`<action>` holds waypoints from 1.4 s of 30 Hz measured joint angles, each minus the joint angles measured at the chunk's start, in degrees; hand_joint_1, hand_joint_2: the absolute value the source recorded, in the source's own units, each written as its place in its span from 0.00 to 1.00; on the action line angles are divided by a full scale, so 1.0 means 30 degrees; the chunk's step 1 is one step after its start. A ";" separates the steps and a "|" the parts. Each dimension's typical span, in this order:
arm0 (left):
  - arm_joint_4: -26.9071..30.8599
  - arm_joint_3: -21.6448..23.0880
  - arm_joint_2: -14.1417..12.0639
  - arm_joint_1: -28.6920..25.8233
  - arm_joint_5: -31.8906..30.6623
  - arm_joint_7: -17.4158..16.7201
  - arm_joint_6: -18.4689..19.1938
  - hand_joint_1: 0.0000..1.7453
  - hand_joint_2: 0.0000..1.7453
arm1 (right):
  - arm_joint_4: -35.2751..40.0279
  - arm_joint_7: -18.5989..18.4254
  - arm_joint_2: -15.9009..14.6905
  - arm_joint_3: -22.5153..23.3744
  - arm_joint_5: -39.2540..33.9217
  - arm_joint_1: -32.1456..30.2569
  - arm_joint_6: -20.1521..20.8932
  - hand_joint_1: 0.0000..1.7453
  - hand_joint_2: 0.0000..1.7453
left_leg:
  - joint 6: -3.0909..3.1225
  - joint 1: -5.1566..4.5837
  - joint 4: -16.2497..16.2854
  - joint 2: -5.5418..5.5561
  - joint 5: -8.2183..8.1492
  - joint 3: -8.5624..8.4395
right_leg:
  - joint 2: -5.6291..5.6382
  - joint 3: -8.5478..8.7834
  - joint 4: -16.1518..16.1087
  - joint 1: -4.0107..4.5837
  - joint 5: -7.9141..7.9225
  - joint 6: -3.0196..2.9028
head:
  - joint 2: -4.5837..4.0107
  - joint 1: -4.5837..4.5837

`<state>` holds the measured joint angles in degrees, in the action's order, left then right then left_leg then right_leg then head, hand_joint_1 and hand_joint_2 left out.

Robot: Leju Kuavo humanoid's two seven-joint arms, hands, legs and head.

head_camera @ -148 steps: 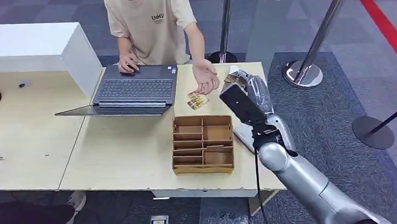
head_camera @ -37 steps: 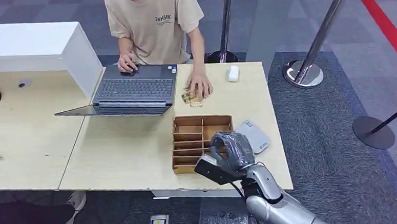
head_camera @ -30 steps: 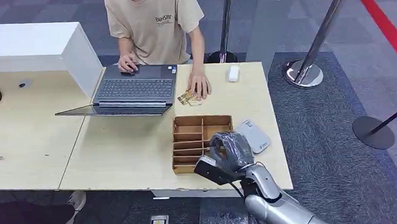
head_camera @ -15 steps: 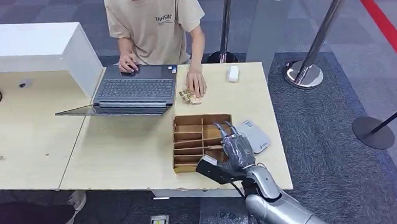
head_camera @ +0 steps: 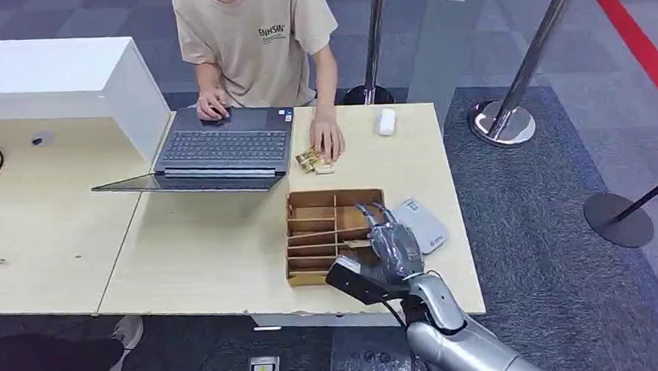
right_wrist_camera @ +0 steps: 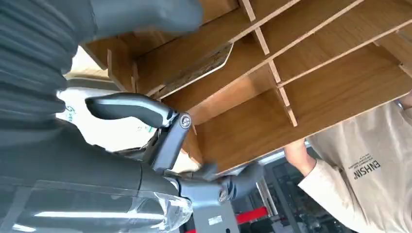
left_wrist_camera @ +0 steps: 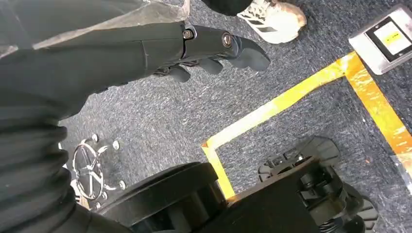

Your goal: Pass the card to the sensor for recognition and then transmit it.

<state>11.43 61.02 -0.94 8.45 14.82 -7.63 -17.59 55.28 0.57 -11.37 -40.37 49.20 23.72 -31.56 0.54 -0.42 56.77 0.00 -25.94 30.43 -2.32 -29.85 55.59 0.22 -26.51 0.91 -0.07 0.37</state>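
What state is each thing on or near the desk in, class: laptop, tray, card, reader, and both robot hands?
Laptop: open, person's hand resting on it.
Tray: upright on desk.
Card: lying in a tray slot.
Reader: flat beside tray.
Right hand: over tray, fingers spread, holding nothing.
Left hand: hanging over the floor, holding nothing.

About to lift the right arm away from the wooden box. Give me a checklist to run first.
1. Right hand holds nothing, fingers apart: ok.
2. Card lies inside a slot of the wooden organizer: ok, though which slot, cannot tell.
3. Fingers free of the dividers: cannot tell.
4. Card reader flat on the table beside the organizer: ok.
5. Person's hand rests beyond the organizer, apart from the right hand: ok.
6. Left hand hangs above the floor, holding nothing: ok.
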 joint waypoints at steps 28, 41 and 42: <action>0.0000 0.0000 0.0000 0.0000 -0.0117 -0.0029 0.0007 0.00 1.00 | -0.0211 0.0933 0.0102 0.0131 -0.1677 0.0203 -0.0575 1.00 1.00 | 0.0001 -0.0002 0.0000 0.0001 -0.0002 0.0011 | 0.0000 -0.0005 0.0000 -0.0001 -0.0001 0.0001 | 0.0000 0.0000; 0.0000 0.0000 0.0044 0.0071 -0.0153 -0.0029 -0.0117 0.00 1.00 | 0.6647 -0.0408 -0.0379 0.1982 -0.2907 0.3406 0.1145 1.00 1.00 | 0.0002 -0.0007 0.0001 -0.0010 0.0014 0.0009 | 0.0001 -0.0018 0.0008 -0.0003 0.0008 -0.0009 | 0.0000 0.0000; 0.0000 0.0000 0.0058 0.0097 -0.0175 -0.0029 -0.0117 0.00 1.00 | 0.7149 -0.0430 -0.0423 0.2062 -0.2965 0.3775 0.1327 1.00 1.00 | 0.0002 -0.0010 0.0001 -0.0013 0.0014 0.0010 | 0.0001 -0.0021 0.0008 -0.0005 0.0009 -0.0009 | 0.0000 0.0000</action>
<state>11.43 61.02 -0.76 8.75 14.29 -7.72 -17.94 76.72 -0.72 -12.63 -34.18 40.30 35.05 -27.58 0.55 -0.45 56.77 -0.04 -25.90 30.46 -2.32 -29.91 55.61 0.21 -26.48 0.88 -0.07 0.37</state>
